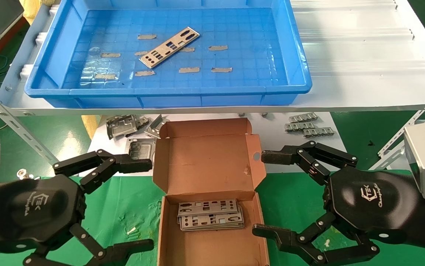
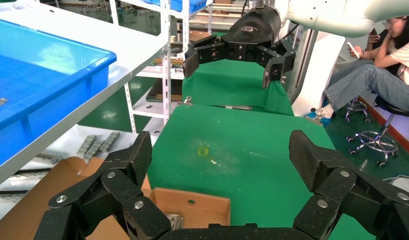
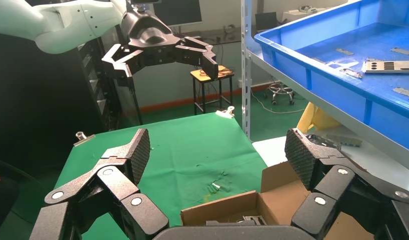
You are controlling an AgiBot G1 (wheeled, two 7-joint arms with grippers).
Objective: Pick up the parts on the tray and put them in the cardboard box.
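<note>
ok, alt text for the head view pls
Both grippers, left and right, hang open and empty on either side of an open cardboard box that holds a stack of plates. One more plate lies in the blue tray on the shelf behind, among short tape strips.

One plate (image 1: 169,47) diagonal in blue tray (image 1: 168,96), rest stacked (image 1: 211,214) in open box (image 1: 168,177)

The stacked parts (image 1: 211,215) perhaps number four; the cardboard box (image 1: 168,236) runs off-frame
</note>
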